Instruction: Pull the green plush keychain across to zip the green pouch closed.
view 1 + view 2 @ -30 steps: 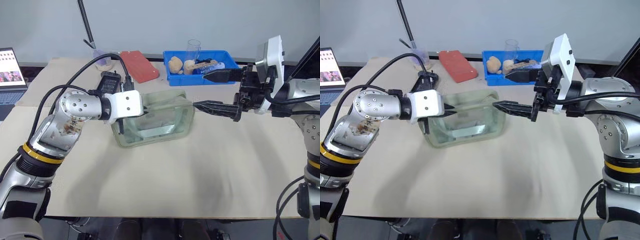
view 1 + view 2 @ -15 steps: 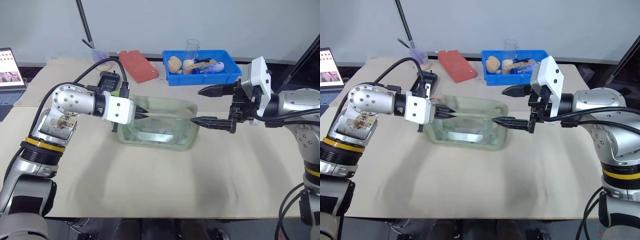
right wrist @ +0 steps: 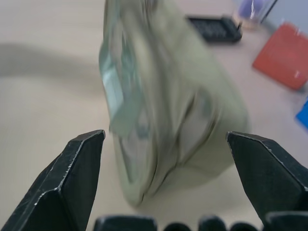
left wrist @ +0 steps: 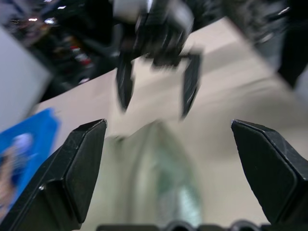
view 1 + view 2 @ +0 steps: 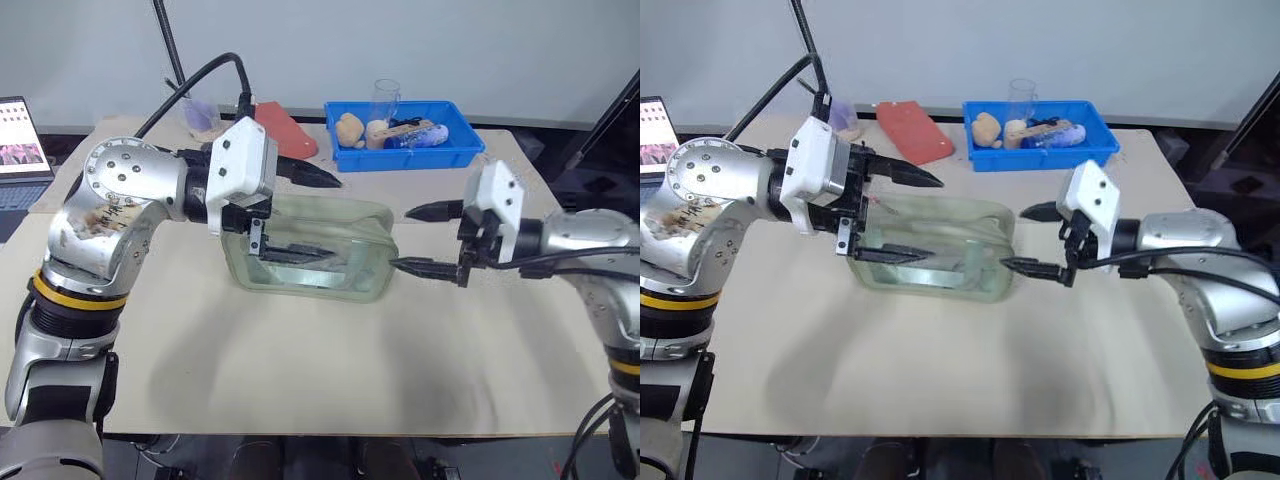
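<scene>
We see the green pouch [image 5: 308,250] lying mid-surface [image 5: 330,370] on a beige cloth, a soft sage bag with clear plastic window sides. Behind the pouch sit a flat red case [image 5: 285,130], a black block [image 3: 215,28], and a blue bin [image 5: 405,135] holding a clear cup [image 5: 386,98] and pale lumps. A laptop [image 5: 22,135] stands far off the pouch's left end. The left pincer [image 5: 290,212] stands wide over the pouch's left half, holding nothing. The right pincer [image 5: 425,240] stands wide just off its right end, empty. We cannot make out the keychain.
</scene>
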Controlling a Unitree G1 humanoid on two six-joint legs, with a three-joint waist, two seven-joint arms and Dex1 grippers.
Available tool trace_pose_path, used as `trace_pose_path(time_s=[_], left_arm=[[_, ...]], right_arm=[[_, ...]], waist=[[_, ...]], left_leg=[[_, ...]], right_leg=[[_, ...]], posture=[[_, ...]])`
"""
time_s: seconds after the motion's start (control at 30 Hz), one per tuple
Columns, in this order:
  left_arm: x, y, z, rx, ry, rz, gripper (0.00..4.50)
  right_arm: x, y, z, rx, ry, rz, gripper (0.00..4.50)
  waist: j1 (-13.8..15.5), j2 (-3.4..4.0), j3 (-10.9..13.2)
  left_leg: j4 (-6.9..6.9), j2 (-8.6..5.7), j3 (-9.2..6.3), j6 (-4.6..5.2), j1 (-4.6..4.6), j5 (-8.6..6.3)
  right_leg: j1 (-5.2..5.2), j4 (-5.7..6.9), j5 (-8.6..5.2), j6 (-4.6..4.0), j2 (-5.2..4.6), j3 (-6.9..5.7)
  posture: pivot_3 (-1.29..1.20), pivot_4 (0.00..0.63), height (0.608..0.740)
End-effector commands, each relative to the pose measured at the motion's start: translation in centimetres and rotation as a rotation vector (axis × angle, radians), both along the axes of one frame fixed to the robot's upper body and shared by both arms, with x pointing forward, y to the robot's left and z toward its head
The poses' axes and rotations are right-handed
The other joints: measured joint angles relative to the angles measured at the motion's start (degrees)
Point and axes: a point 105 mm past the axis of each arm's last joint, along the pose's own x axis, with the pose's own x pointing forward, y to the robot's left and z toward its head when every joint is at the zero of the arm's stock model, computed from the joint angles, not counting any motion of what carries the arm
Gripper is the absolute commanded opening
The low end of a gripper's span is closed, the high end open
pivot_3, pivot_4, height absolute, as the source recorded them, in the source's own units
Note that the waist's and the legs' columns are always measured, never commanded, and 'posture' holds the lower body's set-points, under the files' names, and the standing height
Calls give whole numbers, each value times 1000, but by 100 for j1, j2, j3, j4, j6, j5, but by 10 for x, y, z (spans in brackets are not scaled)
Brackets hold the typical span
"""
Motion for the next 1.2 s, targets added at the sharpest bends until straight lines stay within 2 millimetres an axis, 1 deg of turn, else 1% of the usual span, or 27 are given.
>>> trace_pose_path(time_s=[0.03, 0.13, 0.33, 0.37, 0.5, 0.53, 0.63, 0.67, 0.73, 0.77, 0.83, 0.9, 1.0, 1.2], left_arm=[[-12, 0, 13, 9, -24, -27, 4500], [-10, 3, 10, 24, -21, -8, 4500], [-2, 17, 5, 37, -9, 75, 4500], [1, 20, 6, 30, -8, 101, 4500], [16, 45, 10, 3, -9, 250, 4500], [21, 54, 13, -17, 1, 300, 4500], [40, 96, 17, -98, 59, 500, 4500], [46, 116, 15, -151, 103, 583, 4500], [51, 137, 10, -215, 155, 669, 4500], [52, 142, 7, -230, 166, 689, 4500], [54, 151, -7, -261, 209, 728, 4500], [53, 153, -20, -259, 236, 746, 4500], [51, 151, -30, -262, 255, 749, 4500], [58, 156, -41, -274, 265, 798, 4500]], right_arm=[[-2, 3, 11, 20, -65, 26, 3326], [-2, 6, 11, 32, -62, 37, 2306], [-1, 12, 8, 55, -45, 52, 181], [0, 13, 7, 56, -44, 56, 18], [3, 11, 6, 49, -45, 56, 18], [4, 10, 5, 44, -46, 55, 18], [9, 6, 7, 30, -70, 37, 18], [10, 5, 7, 25, -81, 37, 18], [12, 5, 8, 21, -92, 41, 18], [12, 5, 9, 20, -95, 42, 18], [13, 6, 10, 22, -100, 47, 18], [15, 6, 10, 22, -103, 50, 18], [14, 6, 11, 20, -105, 52, 18], [13, 7, 11, 21, -99, 55, 18]], waist=[[-2, 0, 0], [10, 0, 0], [9, 0, 0], [10, 0, 0], [2, 0, 0], [6, 0, 0], [-2, 0, 0], [-7, 0, 0], [-6, 0, 0], [-1, 0, 0], [3, -1, 1], [24, -2, 1], [39, -4, 2], [20, -4, 2]], left_leg=[[2, 0, -1, 0, 1, 0], [3, 0, -6, 0, 5, 0], [6, 0, -5, -1, 6, 0], [6, 0, -5, -1, 6, 0], [6, 1, -5, -1, 7, 0], [6, 1, -5, -1, 7, 0], [6, 1, -3, -1, 8, 0], [5, 2, -3, -1, 9, 0], [4, 2, 1, -1, 13, 0], [4, 3, 0, -1, 13, 0], [4, 3, 1, -1, 11, 0], [4, 2, 6, -2, 11, 0], [5, 2, 7, -3, 8, 0], [4, 2, 7, -4, 9, 0]], right_leg=[[0, 6, -1, -1, 2, 0], [0, 20, -5, -5, 4, 0], [0, 22, -5, -7, 4, 0], [0, 22, -5, -7, 4, 0], [0, 23, -5, -7, 4, 0], [-1, 23, -5, -8, 4, 0], [-1, 24, -6, -9, 3, 0], [-1, 24, -6, -9, 3, 0], [-2, 28, -7, -11, 2, 0], [-2, 27, -8, -13, 2, 0], [-3, 27, -7, -17, 2, -1], [-3, 26, -22, -54, -4, 0], [-4, 25, -9, -80, -5, -1], [-6, 28, -9, -82, -4, -1]], posture=[[0, 150, 740], [0, 150, 740], [0, 150, 740], [0, 150, 740], [0, 150, 740], [0, 150, 740], [0, 150, 740], [0, 150, 740], [0, 150, 740], [0, 150, 740], [0, 150, 740], [0, 150, 740], [0, 150, 740], [0, 150, 740]])
